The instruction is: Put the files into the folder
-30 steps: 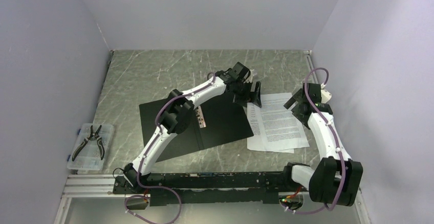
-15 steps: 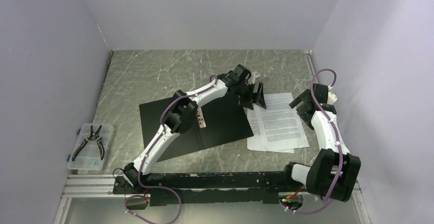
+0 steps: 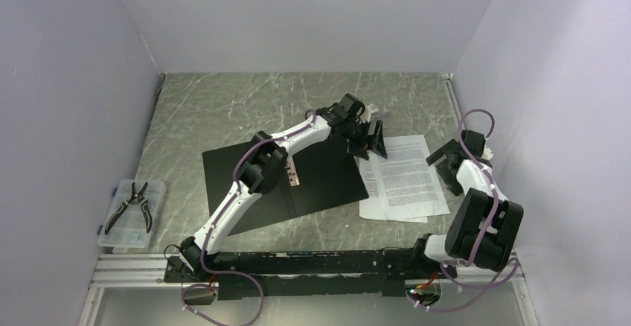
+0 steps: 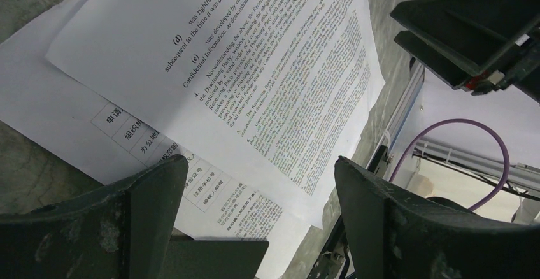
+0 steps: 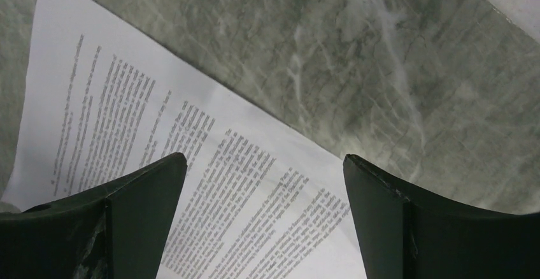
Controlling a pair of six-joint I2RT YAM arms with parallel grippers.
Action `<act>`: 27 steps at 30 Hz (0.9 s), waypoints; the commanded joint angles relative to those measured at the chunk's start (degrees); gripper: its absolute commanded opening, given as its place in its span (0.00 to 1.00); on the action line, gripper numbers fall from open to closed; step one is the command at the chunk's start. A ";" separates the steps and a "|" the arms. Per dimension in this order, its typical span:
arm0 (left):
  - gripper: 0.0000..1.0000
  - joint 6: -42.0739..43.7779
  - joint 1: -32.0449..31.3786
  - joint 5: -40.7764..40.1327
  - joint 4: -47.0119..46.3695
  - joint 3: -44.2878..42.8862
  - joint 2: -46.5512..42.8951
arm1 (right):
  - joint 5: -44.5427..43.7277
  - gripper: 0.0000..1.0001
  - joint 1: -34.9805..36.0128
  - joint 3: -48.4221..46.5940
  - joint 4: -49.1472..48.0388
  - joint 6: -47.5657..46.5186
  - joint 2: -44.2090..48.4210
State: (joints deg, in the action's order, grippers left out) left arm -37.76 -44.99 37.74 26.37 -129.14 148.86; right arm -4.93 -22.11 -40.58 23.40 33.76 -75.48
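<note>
The folder lies open and flat, black inside up, with its metal clip near the spine. The files, white sheets of dense black text, lie fanned on the table just right of it. My left gripper hangs open above the files' upper left corner, next to the folder's right edge. In the left wrist view the files fill the gap of the open left gripper, and a black folder corner shows below. My right gripper stands open over the files' right edge; the right wrist view shows the files beneath the right gripper.
A clear plastic box holding pliers sits at the table's left edge. Pale walls close in the left, back and right sides. A metal rail runs along the near edge by the arm bases.
The right arm has folded back, bringing its gripper nearer and a little to the right along the files' edge. The left gripper shifted slightly right, then held still.
</note>
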 commanded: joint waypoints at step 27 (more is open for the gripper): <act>0.93 0.89 -0.01 1.33 2.18 -2.83 2.74 | 21.75 0.97 -1.45 7.12 -11.37 0.48 -5.20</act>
State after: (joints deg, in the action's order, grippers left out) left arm -37.71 -44.80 38.74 27.27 -130.54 149.73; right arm 9.67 -23.70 -36.60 11.62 32.51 -79.72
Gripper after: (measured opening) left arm 0.931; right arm 0.978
